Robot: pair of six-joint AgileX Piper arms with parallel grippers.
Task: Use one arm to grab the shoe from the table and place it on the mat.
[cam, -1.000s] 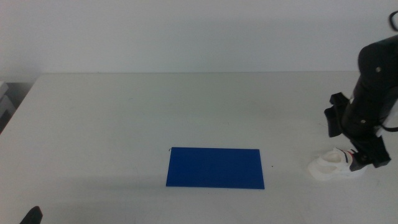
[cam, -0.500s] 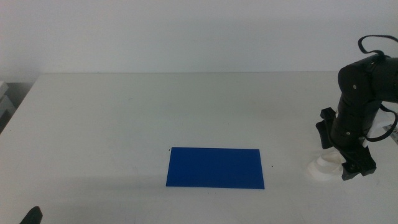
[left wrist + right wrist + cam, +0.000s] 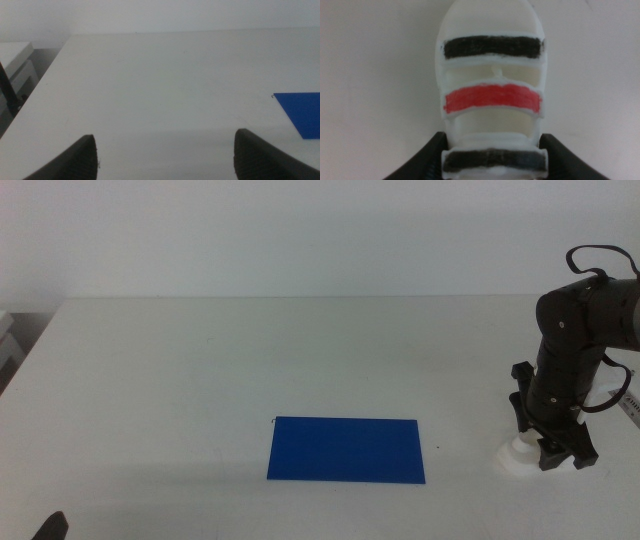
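Left hand (image 3: 162,155) at lower left frame edge of middle view, jaws wide apart, holding nothing; right hand (image 3: 558,455) at lower right, jaws flanking heel end of shoe (image 3: 491,95), firm grip unconfirmed; shoe on surface (image 3: 250,360); mat (image 3: 346,449) lower centre, well apart from shoe.
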